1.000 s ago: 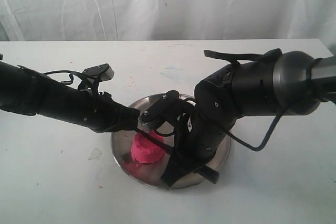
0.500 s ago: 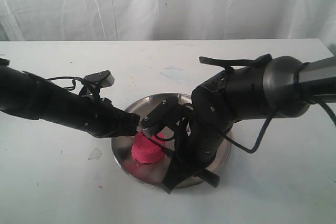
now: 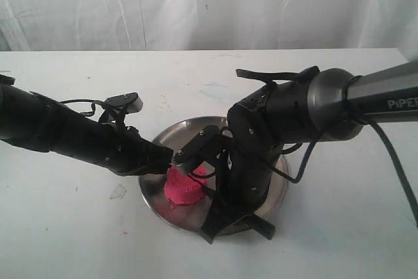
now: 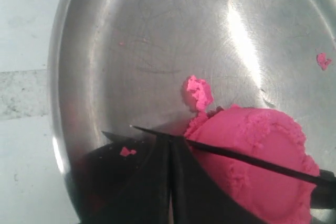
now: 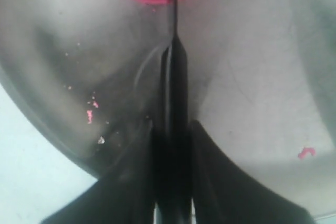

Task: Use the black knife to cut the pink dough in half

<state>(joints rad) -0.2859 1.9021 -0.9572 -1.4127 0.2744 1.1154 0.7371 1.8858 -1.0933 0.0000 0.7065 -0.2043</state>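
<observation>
The plate (image 3: pixel 277 191) sits low in the middle of the frame with the soft dough (image 3: pixel 183 187) on its left half, likely to squash under a squeeze. The right gripper (image 5: pixel 170 129) pinches the stiff knife (image 4: pixel 231 153) by its handle. The left gripper (image 4: pixel 169 156) looks pressed together beside the dough; the blade lies across the lump's top, tip toward upper left.

1. The left arm stretches low from the left, its gripper (image 3: pixel 171 157) at the plate's near-left side, fingers (image 4: pixel 157 182) pressed together.
2. The right arm curls downward, its gripper (image 5: pixel 170 145) clamped on the black knife (image 4: pixel 231 156).
</observation>
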